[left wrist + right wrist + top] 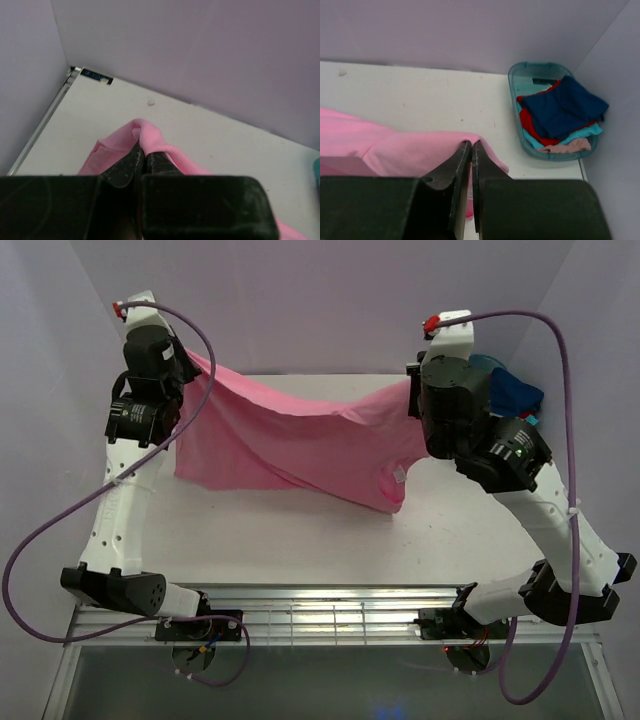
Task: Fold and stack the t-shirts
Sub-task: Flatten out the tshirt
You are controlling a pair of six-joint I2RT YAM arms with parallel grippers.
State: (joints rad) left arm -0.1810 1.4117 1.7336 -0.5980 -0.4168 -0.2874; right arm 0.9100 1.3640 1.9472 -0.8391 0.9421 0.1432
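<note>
A pink t-shirt (290, 445) hangs stretched between both arms above the white table (300, 535), sagging in the middle. My left gripper (144, 150) is shut on its left corner, where the pink t-shirt (150, 135) bunches over the tips. My right gripper (471, 146) is shut on the right corner of the pink t-shirt (395, 150). Dark blue (565, 107), red (530, 125), turquoise (585, 132) and pale pink (567, 146) t-shirts lie heaped in the teal tub (517, 82) at the back right.
Purple walls (320, 300) close in the back and both sides. The tub (480, 362) stands in the far right corner behind the right arm. A metal rail (330, 615) runs along the table's near edge.
</note>
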